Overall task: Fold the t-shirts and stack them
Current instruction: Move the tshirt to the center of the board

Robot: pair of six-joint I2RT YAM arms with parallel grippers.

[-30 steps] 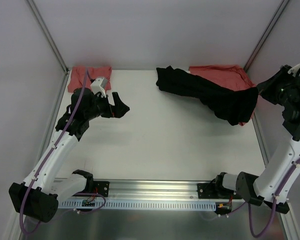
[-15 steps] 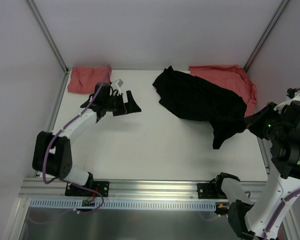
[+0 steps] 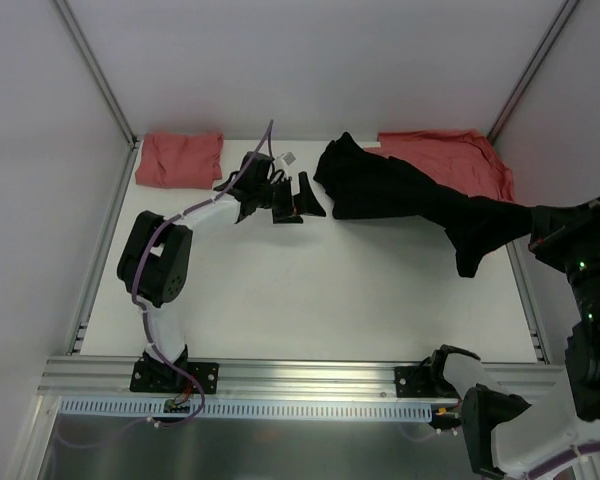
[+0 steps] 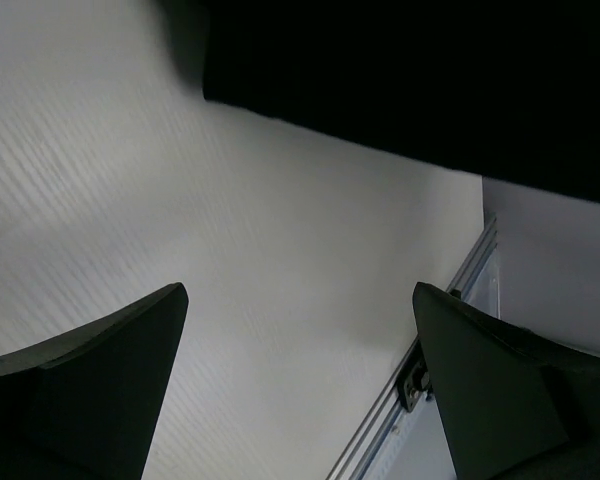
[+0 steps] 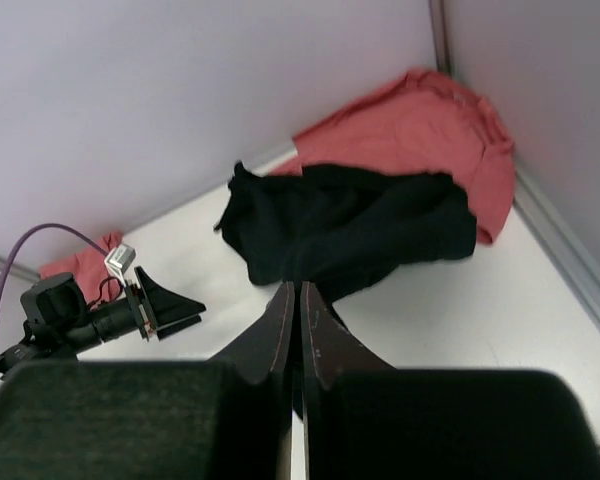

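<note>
Clamped on the right end of the large black cloth t-shirt (image 3: 400, 190), the right claw (image 3: 526, 216) risks slipping off its thin pinch. The left claw (image 3: 305, 205), spread apart, holds nothing.

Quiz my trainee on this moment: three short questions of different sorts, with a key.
1. True or false: the left gripper is clamped on the black t-shirt.
2. Which gripper holds the black t-shirt? A) left B) right C) neither
3. Fill in: besides the black one, ___ t-shirts are in view.
Key:
1. False: it is open, just short of the shirt's edge.
2. B: the right gripper is shut on its right end.
3. Two: the folded salmon-red t-shirt far left, the crumpled salmon-red t-shirt far right.
</note>
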